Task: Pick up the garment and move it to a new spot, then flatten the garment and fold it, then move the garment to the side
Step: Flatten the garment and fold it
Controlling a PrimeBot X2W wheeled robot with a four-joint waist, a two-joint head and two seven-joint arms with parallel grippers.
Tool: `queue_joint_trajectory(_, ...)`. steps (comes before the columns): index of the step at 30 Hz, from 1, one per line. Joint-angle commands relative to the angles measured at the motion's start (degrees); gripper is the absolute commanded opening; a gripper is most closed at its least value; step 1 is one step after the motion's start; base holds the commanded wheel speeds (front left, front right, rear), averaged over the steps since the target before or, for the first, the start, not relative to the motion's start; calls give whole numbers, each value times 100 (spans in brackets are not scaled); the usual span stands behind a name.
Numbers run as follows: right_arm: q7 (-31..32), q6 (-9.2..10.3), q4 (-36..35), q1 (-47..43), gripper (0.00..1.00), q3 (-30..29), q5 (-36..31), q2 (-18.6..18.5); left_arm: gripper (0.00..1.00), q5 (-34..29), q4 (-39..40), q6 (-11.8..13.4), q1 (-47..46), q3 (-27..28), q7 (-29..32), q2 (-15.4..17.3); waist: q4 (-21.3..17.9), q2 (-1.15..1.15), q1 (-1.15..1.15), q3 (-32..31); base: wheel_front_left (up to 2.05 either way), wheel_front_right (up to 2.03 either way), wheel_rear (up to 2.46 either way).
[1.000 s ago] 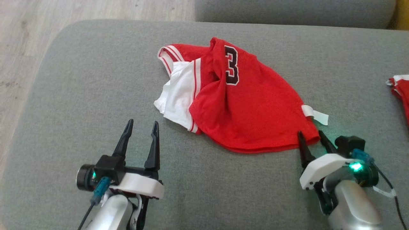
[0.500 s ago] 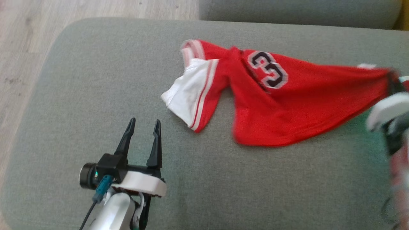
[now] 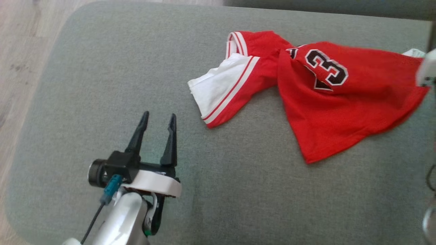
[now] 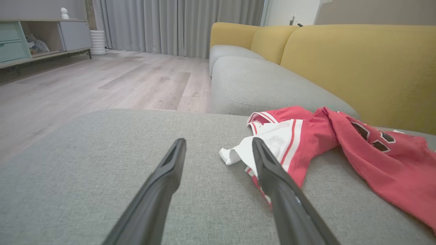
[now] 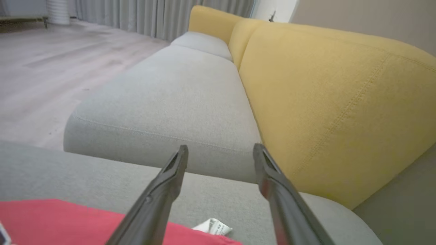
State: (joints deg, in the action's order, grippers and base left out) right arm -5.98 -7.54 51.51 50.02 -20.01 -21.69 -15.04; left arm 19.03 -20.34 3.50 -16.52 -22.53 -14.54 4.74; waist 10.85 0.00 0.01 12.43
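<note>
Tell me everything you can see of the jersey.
The jersey is red, thin, soft-looking cloth, with a black, white-edged number 3 and a white panel bordered by red and white stripes. It lies crumpled and twisted, not flat, on the grey cushion, toward the robot's right. A white label pokes out at its right edge. The right gripper hangs open above that edge, holding nothing.

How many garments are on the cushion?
At least 2: a red jersey on the right half of the grey cushion. Another, red and white, lies past the head view's right edge.
</note>
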Motion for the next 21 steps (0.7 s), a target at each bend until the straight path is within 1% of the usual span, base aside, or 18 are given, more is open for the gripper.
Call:
queue_joint_trajectory(1, -232, 5, -111, 177, 100, 62, -17, 113, 100, -91, 141, -19, -225, 268, -46, 33, -92, 0, -1, -44, 0, 0, 0)
queue_joint_trajectory(7, -777, 5, -56, -12, 100, 159, 180, 741, 100, -173, 162, -51, -128, 481, -46, 64, -399, 0, -1, -295, 0, 0, 0)
queue_joint_trajectory(11, -885, 5, -349, -386, 100, 404, 594, 1108, 100, -205, 173, -75, 12, 607, -46, 67, -640, 0, -1, -522, 0, 0, 0)
queue_joint_trajectory(14, -897, 5, -793, -894, 100, 845, 1132, 1204, 100, -217, 152, -104, 149, 660, -46, 51, -787, 0, -1, -691, 0, 0, 0)
queue_joint_trajectory(17, -899, 5, -1317, -1621, 100, 1565, 2046, 1212, 100, -209, 130, -131, 270, 714, -46, 24, -896, 0, -1, -833, 0, 0, 0)
queue_joint_trajectory(18, -899, 5, -1317, -1621, 100, 1565, 2046, 1212, 100, -209, 130, -131, 270, 714, -46, 24, -896, 0, -1, -833, 0, 0, 0)
queue_joint_trajectory(21, -900, 5, -1920, -2448, 100, 1900, 2613, 1214, 100, -234, 133, -144, 401, 757, -46, 4, -993, 0, -1, -933, 0, 0, 0)
